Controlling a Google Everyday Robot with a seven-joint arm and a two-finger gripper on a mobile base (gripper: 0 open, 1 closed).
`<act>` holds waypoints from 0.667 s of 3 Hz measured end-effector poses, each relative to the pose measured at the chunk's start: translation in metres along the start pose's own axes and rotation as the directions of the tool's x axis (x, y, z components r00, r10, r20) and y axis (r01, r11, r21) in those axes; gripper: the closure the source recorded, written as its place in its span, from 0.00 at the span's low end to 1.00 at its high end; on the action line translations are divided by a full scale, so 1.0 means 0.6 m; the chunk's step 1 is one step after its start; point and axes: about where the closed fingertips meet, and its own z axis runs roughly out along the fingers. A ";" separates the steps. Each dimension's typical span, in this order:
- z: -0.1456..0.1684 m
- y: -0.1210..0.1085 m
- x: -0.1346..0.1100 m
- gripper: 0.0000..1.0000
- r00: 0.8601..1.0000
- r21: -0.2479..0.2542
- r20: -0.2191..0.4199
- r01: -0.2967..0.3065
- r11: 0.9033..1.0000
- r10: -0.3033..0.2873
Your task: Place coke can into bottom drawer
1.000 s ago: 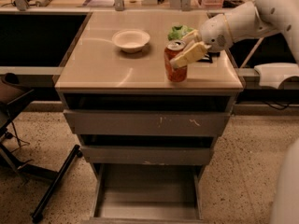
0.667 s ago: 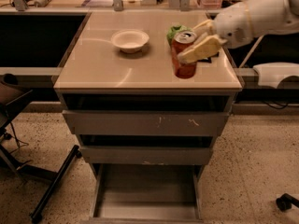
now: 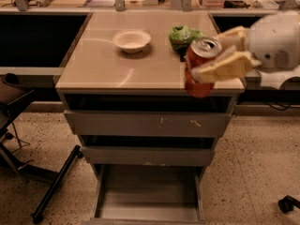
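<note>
The coke can [image 3: 198,68] is red-orange with a silver top, tilted and held in the air over the front right corner of the cabinet top. My gripper [image 3: 224,55] comes in from the right and is shut on the can, one pale finger [image 3: 224,67] across its front and the other behind it. The bottom drawer [image 3: 149,195] is pulled open below, a shallow grey tray with nothing in it. The can hangs well above it and somewhat to its right.
A white bowl [image 3: 131,40] and a green crumpled bag [image 3: 184,35] sit on the beige cabinet top [image 3: 98,64]. The top drawer front [image 3: 145,123] has white scratches; the middle drawer front [image 3: 145,155] has some along its lower edge. A black chair base [image 3: 51,186] stands at left on the speckled floor.
My gripper has lifted the coke can off the cabinet top and carried it forward to the right front corner, tilting it. The camera has not moved.
</note>
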 end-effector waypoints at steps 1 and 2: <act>-0.027 0.025 0.073 1.00 0.996 0.020 -0.043 -0.073 0.997 0.074; -0.027 0.025 0.073 1.00 0.996 0.020 -0.043 -0.073 0.997 0.074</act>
